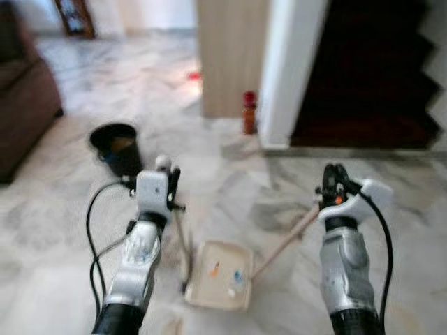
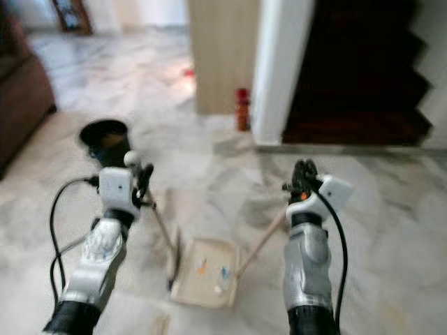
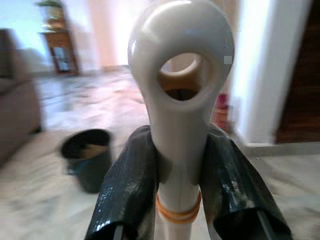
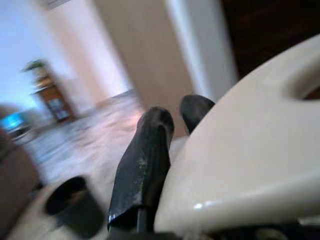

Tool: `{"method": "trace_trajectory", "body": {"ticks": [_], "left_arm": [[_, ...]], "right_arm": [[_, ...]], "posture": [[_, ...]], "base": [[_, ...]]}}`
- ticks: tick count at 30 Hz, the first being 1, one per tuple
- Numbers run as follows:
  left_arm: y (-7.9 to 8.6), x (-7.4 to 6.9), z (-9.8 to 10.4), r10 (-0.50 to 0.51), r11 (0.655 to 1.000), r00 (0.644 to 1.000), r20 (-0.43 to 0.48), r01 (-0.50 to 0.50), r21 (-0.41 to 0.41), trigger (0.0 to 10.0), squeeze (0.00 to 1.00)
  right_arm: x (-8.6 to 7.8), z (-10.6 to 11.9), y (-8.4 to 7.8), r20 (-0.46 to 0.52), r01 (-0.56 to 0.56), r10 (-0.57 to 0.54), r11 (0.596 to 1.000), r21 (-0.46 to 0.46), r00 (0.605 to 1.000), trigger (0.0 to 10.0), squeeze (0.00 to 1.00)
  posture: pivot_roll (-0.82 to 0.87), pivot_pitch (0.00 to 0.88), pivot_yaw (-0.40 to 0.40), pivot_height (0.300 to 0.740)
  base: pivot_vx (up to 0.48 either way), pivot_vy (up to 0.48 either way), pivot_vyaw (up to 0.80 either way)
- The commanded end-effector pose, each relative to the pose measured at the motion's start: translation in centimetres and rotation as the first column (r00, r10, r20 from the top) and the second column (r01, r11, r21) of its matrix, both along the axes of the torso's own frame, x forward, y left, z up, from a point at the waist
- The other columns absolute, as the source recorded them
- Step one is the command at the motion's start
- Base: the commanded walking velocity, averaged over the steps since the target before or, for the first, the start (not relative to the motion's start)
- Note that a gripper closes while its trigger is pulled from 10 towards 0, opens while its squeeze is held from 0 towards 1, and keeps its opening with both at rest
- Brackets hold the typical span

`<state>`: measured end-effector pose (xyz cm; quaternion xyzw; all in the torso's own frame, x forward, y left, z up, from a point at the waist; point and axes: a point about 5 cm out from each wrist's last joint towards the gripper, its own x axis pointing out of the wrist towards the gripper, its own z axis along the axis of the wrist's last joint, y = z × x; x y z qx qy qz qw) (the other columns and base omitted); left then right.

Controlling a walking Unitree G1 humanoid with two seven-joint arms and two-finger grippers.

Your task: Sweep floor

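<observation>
My left gripper is shut on the top of a cream broom handle that ends in a loop with a hole; its black fingers press both sides. The broom stick slants down to the floor beside a cream dustpan, which lies flat with a few small bits of litter in it. My right gripper is shut on the upper end of the dustpan's long handle, and the cream grip fills much of the right wrist view next to two fingers.
A black bin stands on the marble floor ahead to the left. A brown sofa is at far left. Ahead are a wooden pillar, a red bottle at its foot and a dark staircase.
</observation>
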<state>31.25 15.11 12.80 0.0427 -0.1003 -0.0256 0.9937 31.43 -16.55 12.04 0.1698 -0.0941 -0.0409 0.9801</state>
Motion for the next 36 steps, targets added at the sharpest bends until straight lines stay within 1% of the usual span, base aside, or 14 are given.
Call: {"method": "trace_trajectory", "body": {"ticks": [1,34,36], "left_arm": [[-0.3,0.19,1.14,-0.004,1.0,0.999,0.05,0.003,0.021,10.0,0.0],[-0.3,0.12,1.13,0.004,1.0,0.999,0.05,-0.005,0.021,10.0,0.0],[-0.34,0.08,1.13,0.003,1.0,0.999,0.053,-0.004,0.021,10.0,0.0]], "right_arm": [[0.14,0.98,-0.14,0.052,0.004,-0.007,0.999,0.049,0.999,10.0,0.0],[0.24,0.97,0.11,0.05,-0.024,0.021,0.997,0.069,0.999,10.0,0.0],[0.21,0.96,0.19,0.049,-0.027,0.023,0.997,0.069,0.999,10.0,0.0]], "posture": [[0.03,0.0,0.01,0.74],[0.03,0.0,0.007,0.74],[0.03,0.0,0.006,0.74]], "base": [[0.0,0.322,0.0],[0.0,0.327,0.0],[0.0,0.0,0.0]]}}
